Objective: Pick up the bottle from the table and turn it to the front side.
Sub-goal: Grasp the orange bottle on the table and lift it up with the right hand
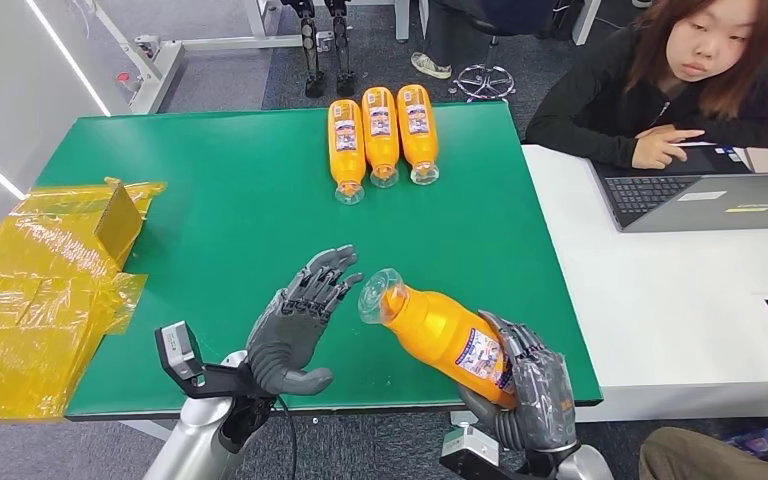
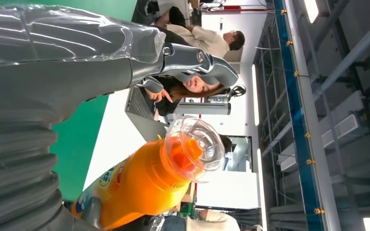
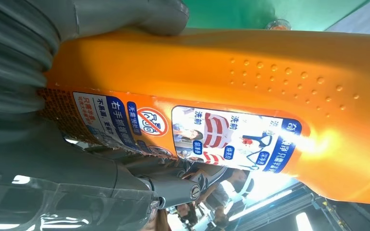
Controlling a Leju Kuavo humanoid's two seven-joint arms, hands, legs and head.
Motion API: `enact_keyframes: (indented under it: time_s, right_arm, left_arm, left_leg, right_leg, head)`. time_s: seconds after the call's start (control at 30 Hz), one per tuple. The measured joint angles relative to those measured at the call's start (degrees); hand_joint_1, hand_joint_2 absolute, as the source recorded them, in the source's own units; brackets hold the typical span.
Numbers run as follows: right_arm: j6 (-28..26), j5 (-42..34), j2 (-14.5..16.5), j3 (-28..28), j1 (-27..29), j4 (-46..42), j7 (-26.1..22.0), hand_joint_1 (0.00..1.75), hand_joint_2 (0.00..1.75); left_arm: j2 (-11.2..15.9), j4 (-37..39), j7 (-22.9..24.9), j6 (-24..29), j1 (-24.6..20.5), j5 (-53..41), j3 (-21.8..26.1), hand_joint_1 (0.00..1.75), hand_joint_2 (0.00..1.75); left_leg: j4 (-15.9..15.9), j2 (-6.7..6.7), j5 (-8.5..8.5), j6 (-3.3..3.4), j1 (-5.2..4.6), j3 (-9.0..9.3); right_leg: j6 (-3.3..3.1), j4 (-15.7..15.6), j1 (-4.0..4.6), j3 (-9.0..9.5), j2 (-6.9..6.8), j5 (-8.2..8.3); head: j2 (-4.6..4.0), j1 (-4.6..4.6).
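My right hand [image 1: 522, 395] grips an orange bottle [image 1: 440, 331] by its base, lifted above the green table [image 1: 240, 210] near the front edge. The bottle tilts with its clear cap [image 1: 378, 294] pointing toward my left hand [image 1: 295, 325], and its printed label [image 1: 482, 355] faces up. The left hand holds nothing, fingers spread, palm toward the cap, a short gap away. In the left wrist view the bottle [image 2: 139, 185] and its cap [image 2: 197, 147] hang just beyond the hand. In the right wrist view the label [image 3: 221, 137] lies close against my fingers [image 3: 139, 185].
Three more orange bottles [image 1: 381, 135] lie side by side at the table's far edge. Crumpled yellow plastic wrap [image 1: 45, 290] covers the left end. A person [image 1: 685, 80] sits at a white desk [image 1: 680, 300] on the right with a laptop [image 1: 705, 198].
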Motion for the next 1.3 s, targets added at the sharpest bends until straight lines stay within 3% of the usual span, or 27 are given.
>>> enact_keyframes:
  time_s: [0.43, 0.7, 0.87, 1.03, 1.3]
  right_arm:
    - [-0.1, -0.1, 0.0, 0.1, 0.0, 0.0, -0.2, 1.75, 1.75]
    - [-1.0, -1.9, 1.3, 1.1, -1.0, 1.0, -2.9, 1.75, 1.75]
    - [0.3, -8.5, 4.0, 2.0, -3.3, 2.7, -7.7, 1.75, 1.75]
    - [0.2, -17.8, 8.7, 3.8, -6.5, 8.6, -14.5, 1.75, 1.75]
    - [0.5, -21.3, 14.2, 5.3, -10.5, 16.5, -15.8, 1.75, 1.75]
  left_arm:
    - [0.0, 0.5, 0.0, 0.1, -0.1, 0.1, -0.1, 0.00, 1.75]
    - [0.0, 0.7, 0.0, 0.5, -0.3, 0.6, -0.1, 0.00, 1.75]
    - [-0.4, 0.7, 0.0, 0.6, -0.3, 1.3, -1.7, 0.00, 1.75]
    - [-0.6, 0.7, 0.1, 1.1, -0.3, 2.5, -4.2, 0.00, 1.75]
    - [-0.6, 0.7, 0.5, 2.6, -0.8, 3.5, -5.6, 0.00, 1.75]
  left_leg:
    - [0.0, 0.00, 0.00, 0.00, 0.00, 0.00]
    - [0.0, 0.00, 0.00, 0.00, 0.00, 0.00]
    - [0.0, 0.00, 0.01, -0.01, 0.01, 0.00]
    - [0.0, 0.00, 0.03, -0.03, 0.02, 0.01]
    - [0.0, 0.00, 0.05, -0.05, 0.02, 0.01]
  right_leg:
    - [0.00, 0.0, 0.00, 0.00, 0.00, 0.00]
    - [0.00, 0.0, 0.00, 0.00, 0.00, 0.00]
    - [0.00, 0.0, 0.01, 0.01, 0.00, 0.00]
    - [-0.01, 0.0, 0.02, 0.01, -0.01, 0.01]
    - [-0.02, 0.0, 0.02, 0.01, -0.01, 0.01]
  head:
    - [0.00, 0.01]
    - [0.00, 0.00]
    - [0.00, 0.01]
    - [0.00, -0.01]
    - [0.00, 0.01]
